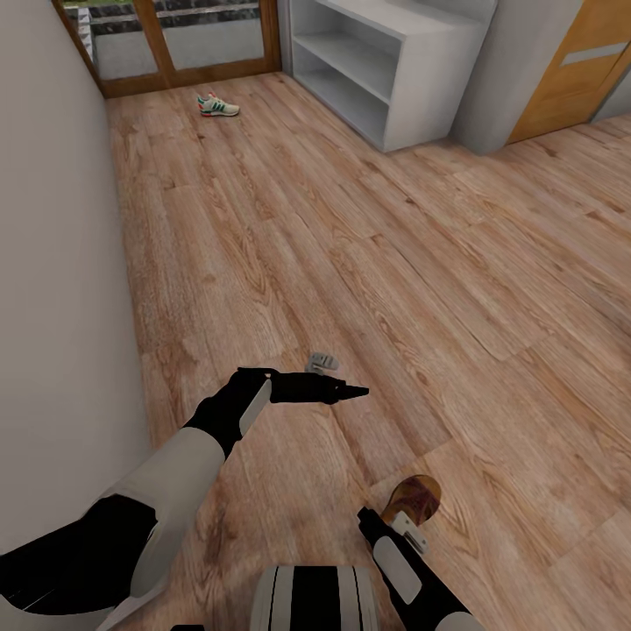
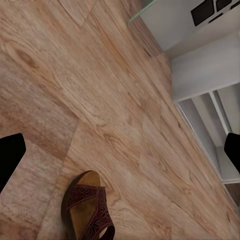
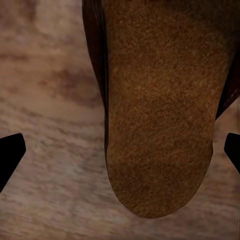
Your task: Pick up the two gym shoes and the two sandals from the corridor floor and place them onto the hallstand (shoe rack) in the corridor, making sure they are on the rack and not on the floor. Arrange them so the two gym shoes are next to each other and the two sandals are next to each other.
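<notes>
Brown sandal [image 1: 414,501] flat on the corridor floor [image 1: 350,245], lower centre-right; right gripper [image 3: 120,150] spread wide above its footbed, holding nothing. Probably light, stiff-soled: best pinched across the sole edges

Sandal [image 1: 415,499] partly behind right claw [image 1: 372,523]
</notes>
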